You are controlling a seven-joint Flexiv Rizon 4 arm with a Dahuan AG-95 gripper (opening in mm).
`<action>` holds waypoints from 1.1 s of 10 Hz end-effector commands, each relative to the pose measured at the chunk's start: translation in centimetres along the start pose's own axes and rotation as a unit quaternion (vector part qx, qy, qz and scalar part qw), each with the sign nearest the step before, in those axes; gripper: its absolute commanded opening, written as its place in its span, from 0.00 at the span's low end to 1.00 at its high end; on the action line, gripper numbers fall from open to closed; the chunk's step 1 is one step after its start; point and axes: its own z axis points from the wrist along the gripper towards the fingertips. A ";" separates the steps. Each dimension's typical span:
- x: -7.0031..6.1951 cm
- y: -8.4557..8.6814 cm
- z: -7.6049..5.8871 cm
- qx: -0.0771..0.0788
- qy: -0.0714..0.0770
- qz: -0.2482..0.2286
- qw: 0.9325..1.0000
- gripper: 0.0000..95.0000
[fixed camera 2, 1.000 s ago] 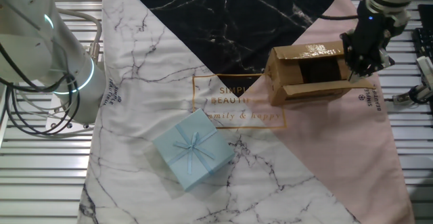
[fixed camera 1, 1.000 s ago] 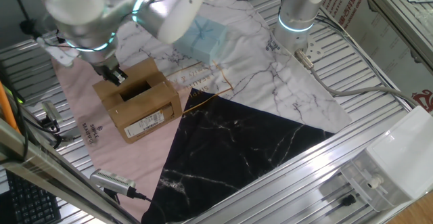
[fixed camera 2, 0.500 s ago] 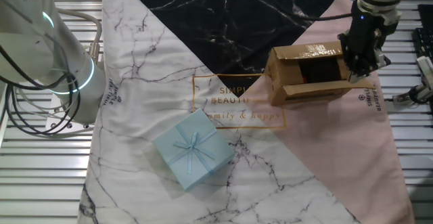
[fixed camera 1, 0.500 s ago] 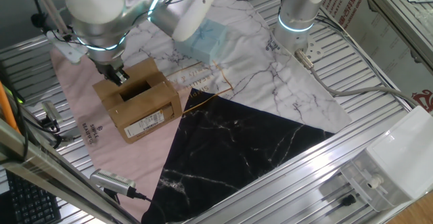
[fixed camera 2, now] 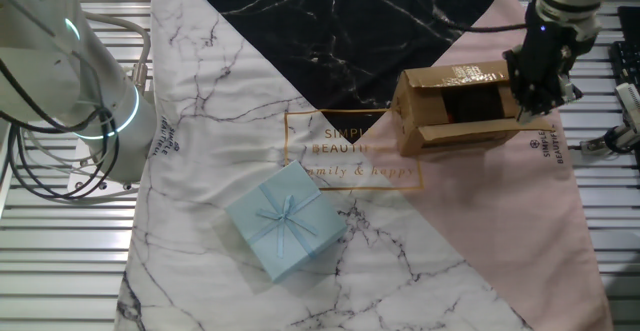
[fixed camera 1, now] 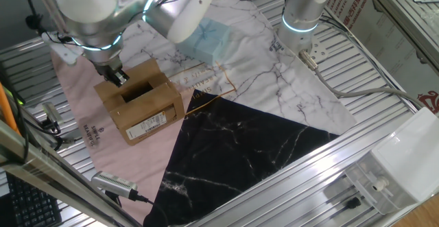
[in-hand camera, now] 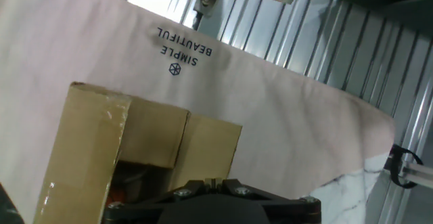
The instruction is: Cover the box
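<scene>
Box (fixed camera 1: 140, 103) on pink part of cloth (fixed camera 2: 560, 231), top not yet closed, dark gap between flaps. My tool (fixed camera 2: 541, 89) at its end flap; finger spread unreadable, grip unclear. Risks: pushing sideways skids light box on cloth; flap springs back; tool jams in opening.

In the other fixed view, the box (fixed camera 2: 452, 108) sits on the cloth (fixed camera 2: 300, 61) at two o'clock, the gift package (fixed camera 2: 286, 220) at seven, the pincer (fixed camera 2: 541, 93) at the box's three o'clock end.
</scene>
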 end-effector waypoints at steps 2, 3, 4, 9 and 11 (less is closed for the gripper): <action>1.6 -0.9 -0.6 0.000 -0.002 -0.002 1.000 0.00; 1.8 -1.0 -0.6 -0.002 -0.004 -0.002 1.000 0.00; 1.8 -1.1 -0.6 -0.003 -0.004 -0.001 1.000 0.00; 1.3 -1.9 0.2 -0.013 -0.012 -0.008 1.000 0.00; 1.3 -2.1 0.6 -0.017 -0.015 -0.008 1.000 0.00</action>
